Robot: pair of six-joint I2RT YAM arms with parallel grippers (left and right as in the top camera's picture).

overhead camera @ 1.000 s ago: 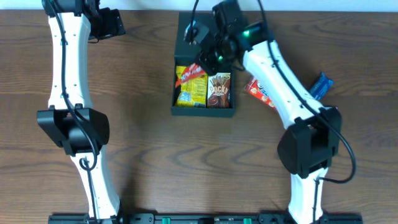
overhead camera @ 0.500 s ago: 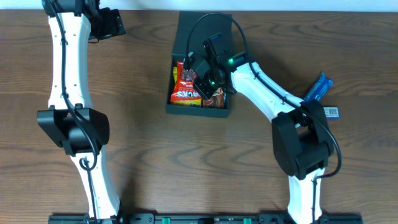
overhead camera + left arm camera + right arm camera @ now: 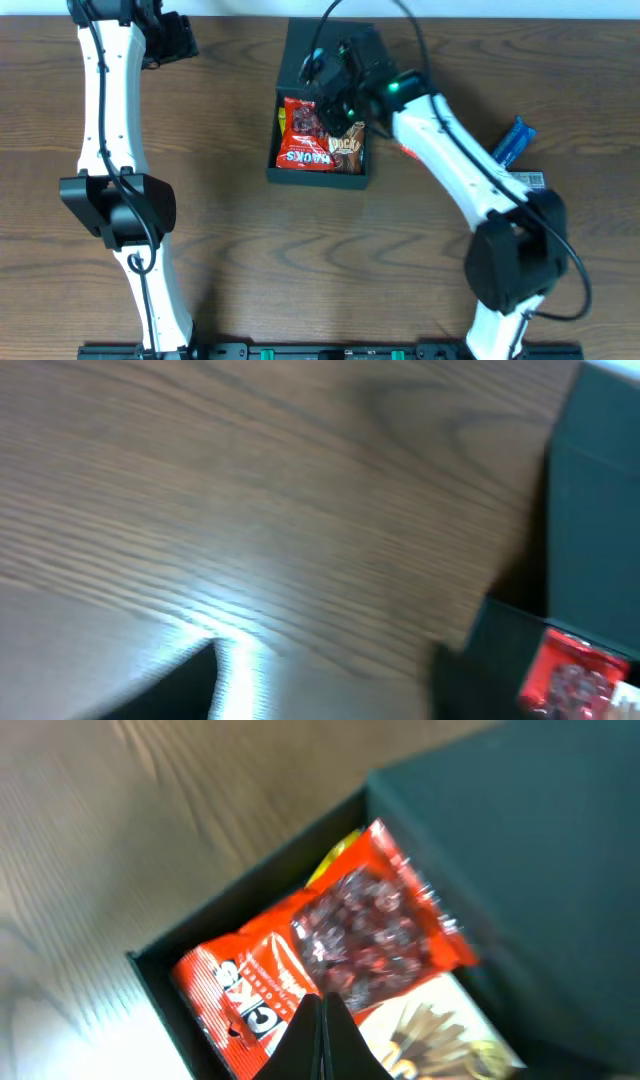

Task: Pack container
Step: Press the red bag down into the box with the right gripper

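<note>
the container [image 3: 318,178], at the worktop's [image 3: 235,250] far middle under the pressed-together right gripper [image 3: 321,1020], looks light, stiff yet dentable, best taken by a wall edge; the left gripper [image 3: 172,38] is partly spread.

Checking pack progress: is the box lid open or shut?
Open: lid folded back behind the box, red packet visible inside.

Dark brown wood-grain tabletop [image 3: 230,200], pale strip along far edge. Dark greenish-black matte cardboard box [image 3: 320,179] sits at far-centre, flap lid open toward far edge. Right of box, well apart: shiny blue packet [image 3: 511,140], lying tilted. Near it, on nearer side: small white barcode tag [image 3: 534,180]. Between box and blue packet: red wrapper sliver [image 3: 407,150], mostly hidden under arm.
</note>
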